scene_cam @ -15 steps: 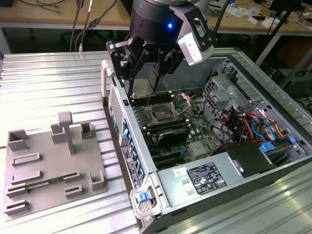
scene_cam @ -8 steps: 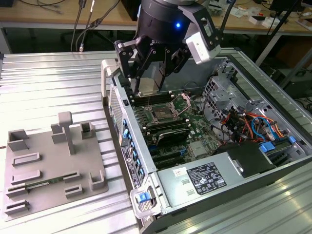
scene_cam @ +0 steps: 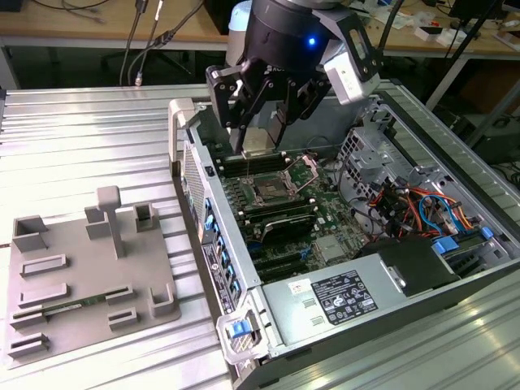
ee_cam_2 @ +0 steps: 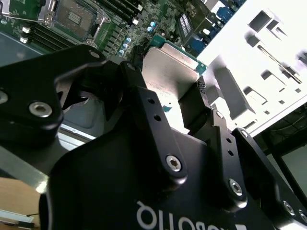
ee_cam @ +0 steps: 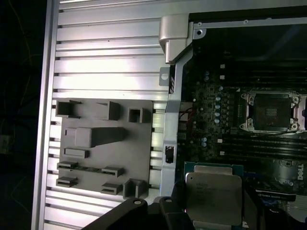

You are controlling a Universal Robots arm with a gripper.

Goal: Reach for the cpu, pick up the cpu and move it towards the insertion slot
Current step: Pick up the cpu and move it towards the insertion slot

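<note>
CPU [ee_cam: 213, 194] pinched between black gripper [scene_cam: 262, 140] fingers, held above open computer case [scene_cam: 455, 268], upper centre of exterior view | grey plastic tray [scene_cam: 81, 276] with rectangular recesses, lower left, on ribbed metal table [scene_cam: 73, 154] | insertion slot [scene_cam: 268, 193]: square, dark centre, shiny frame, green board | chip: flat, silvery top.

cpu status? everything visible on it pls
The cpu is a flat square chip with a pale silvery metal lid stepped at the corners and a green rim. It is held off the board in the end effector, black fingers on opposite edges, above the open case, short of the insertion slot.
</note>
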